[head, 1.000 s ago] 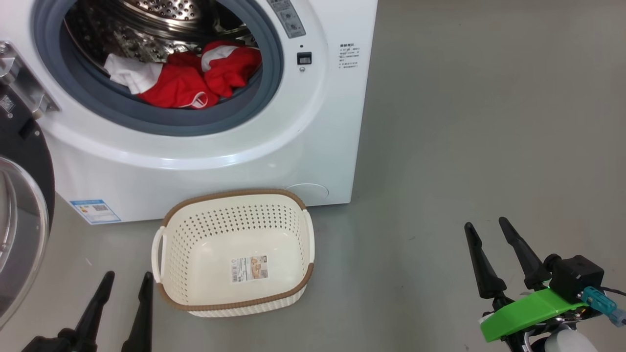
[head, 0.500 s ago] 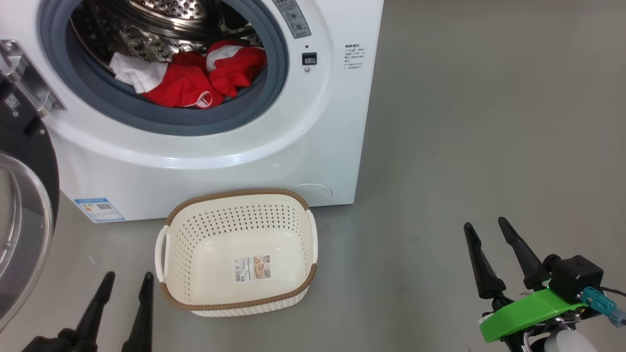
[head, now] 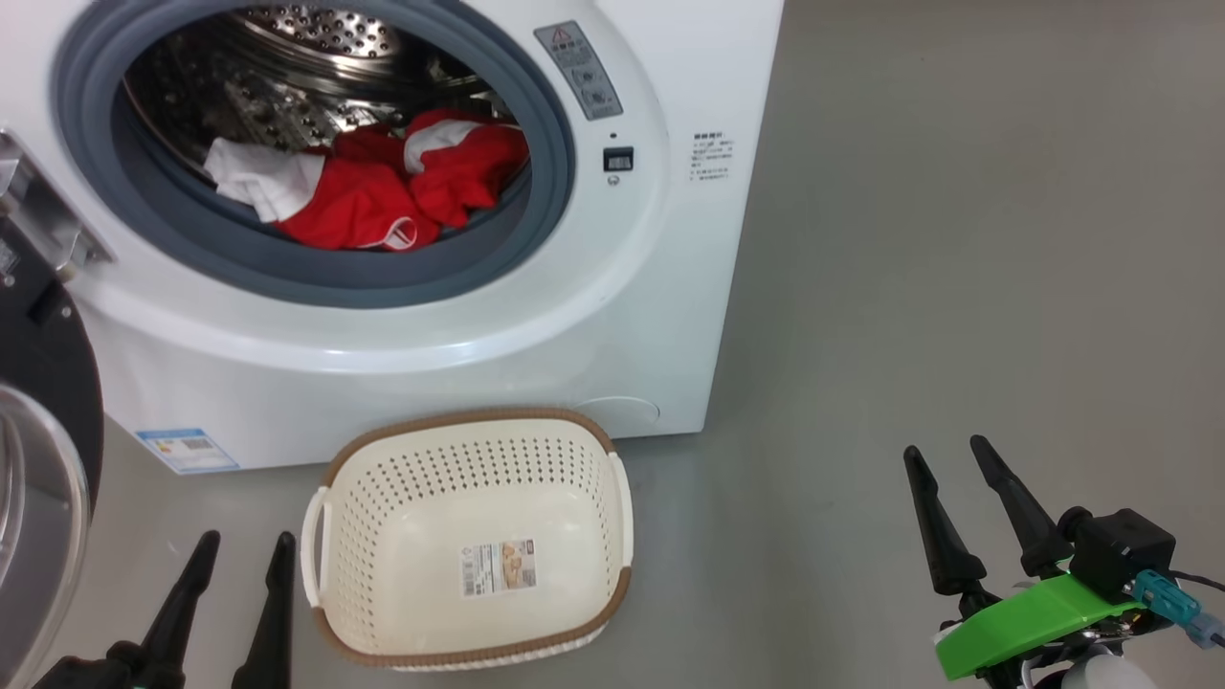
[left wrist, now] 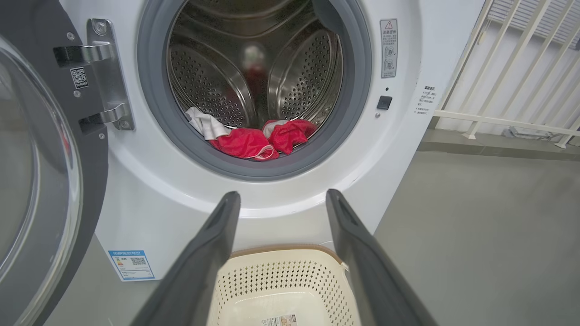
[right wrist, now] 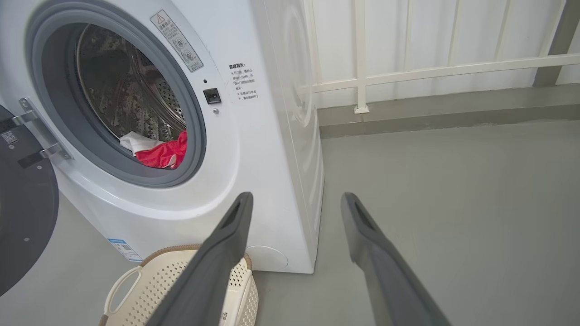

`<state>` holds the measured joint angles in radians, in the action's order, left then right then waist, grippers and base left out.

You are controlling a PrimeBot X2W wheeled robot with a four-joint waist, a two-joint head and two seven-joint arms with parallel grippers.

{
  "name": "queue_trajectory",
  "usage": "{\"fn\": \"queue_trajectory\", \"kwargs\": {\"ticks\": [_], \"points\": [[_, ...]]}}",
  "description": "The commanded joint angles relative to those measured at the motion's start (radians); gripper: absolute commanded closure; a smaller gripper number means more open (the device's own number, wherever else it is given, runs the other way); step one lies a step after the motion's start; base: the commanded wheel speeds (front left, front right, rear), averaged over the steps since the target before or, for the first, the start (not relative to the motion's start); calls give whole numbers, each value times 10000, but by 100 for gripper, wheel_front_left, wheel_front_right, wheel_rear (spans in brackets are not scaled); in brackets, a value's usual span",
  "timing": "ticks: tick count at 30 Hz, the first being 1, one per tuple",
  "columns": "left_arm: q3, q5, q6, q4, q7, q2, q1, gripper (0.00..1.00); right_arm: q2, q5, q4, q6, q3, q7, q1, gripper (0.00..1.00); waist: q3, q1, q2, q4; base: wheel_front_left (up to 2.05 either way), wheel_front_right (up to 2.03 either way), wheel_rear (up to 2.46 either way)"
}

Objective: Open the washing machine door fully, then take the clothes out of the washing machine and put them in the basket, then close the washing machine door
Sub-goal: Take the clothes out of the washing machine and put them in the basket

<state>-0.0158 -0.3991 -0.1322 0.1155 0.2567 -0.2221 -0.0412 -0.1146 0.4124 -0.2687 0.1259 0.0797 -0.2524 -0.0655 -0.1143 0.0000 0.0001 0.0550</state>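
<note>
You are holding the left gripper (head: pixel 246 541) and right gripper (head: pixel 943 448) spread and empty, the clothes (head: pixel 383 196) lying inside the washing machine (head: pixel 574 335).

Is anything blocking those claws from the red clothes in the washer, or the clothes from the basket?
Nothing visible does. The door is swung aside to the left, the clothes lie at the front of the drum, just behind the grey rubber lip, and the basket stands open on the floor below them.
</note>
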Motion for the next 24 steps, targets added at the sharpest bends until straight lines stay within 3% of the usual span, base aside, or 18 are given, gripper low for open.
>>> {"fn": "queue_trajectory", "kwargs": {"ticks": [1,11,24], "points": [[-348,-64,15,-176,51,-252,411,0,-46,-84,220,48,217,-94,-171,0,-11,0,-1,3,119,-138,19],[-179,-12,15,190,51,-285,544,0,5,-112,176,48,244,-94,-191,0,-51,0,-1,2,101,-109,8],[-9,46,15,410,51,-340,709,0,67,-178,236,48,212,-94,-245,0,-203,0,-1,11,7,-7,0]]}}
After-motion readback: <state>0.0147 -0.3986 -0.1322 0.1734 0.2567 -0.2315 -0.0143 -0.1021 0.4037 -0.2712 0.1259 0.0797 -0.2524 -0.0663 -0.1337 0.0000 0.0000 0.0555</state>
